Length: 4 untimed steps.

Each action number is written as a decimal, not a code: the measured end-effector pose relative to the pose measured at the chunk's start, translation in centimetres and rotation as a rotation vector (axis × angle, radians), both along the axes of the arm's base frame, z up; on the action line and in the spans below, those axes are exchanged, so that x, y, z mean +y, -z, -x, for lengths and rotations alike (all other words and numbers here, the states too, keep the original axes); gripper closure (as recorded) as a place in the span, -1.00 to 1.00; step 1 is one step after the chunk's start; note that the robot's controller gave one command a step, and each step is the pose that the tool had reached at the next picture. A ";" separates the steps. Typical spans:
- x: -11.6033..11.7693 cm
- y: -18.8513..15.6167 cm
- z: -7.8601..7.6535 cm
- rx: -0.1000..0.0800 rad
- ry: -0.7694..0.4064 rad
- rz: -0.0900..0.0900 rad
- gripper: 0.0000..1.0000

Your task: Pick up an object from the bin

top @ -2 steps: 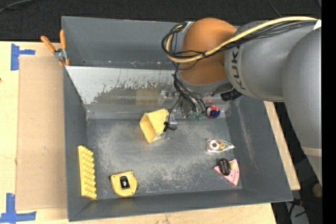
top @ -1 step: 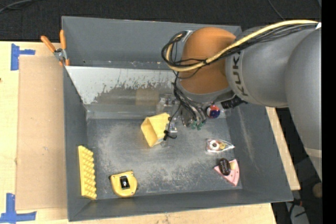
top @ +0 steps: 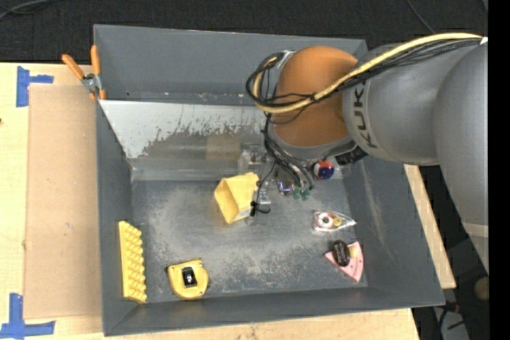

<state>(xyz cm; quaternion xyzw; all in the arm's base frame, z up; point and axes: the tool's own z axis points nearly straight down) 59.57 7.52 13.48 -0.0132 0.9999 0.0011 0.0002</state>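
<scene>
Sitting beside end effector (top: 260,205): yellow block (top: 232,199).

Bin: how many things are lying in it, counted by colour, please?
Yellow: 3 (scoop, studded block, tape measure)
Pink: 1 (wedge)
Silver: 1 (small wedge)
Total: 5 in clear view

The grey metal bin (top: 167,203) has bare floor left of centre. Obstacles: yellow hollow block (top: 233,198) mid-floor, yellow ridged plastic bar (top: 132,260) and yellow tape measure (top: 187,279) front-left corner, pink triangular packet (top: 348,259) front-right.
</scene>
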 end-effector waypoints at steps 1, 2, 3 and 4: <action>0.0 3.9 1.8 0.002 0.101 0.000 -1.00; -0.1 5.3 1.0 0.003 0.052 0.001 -1.00; -0.3 4.9 0.5 0.000 -0.052 0.000 -1.00; 0.6 4.0 5.1 0.003 -0.248 0.000 -1.00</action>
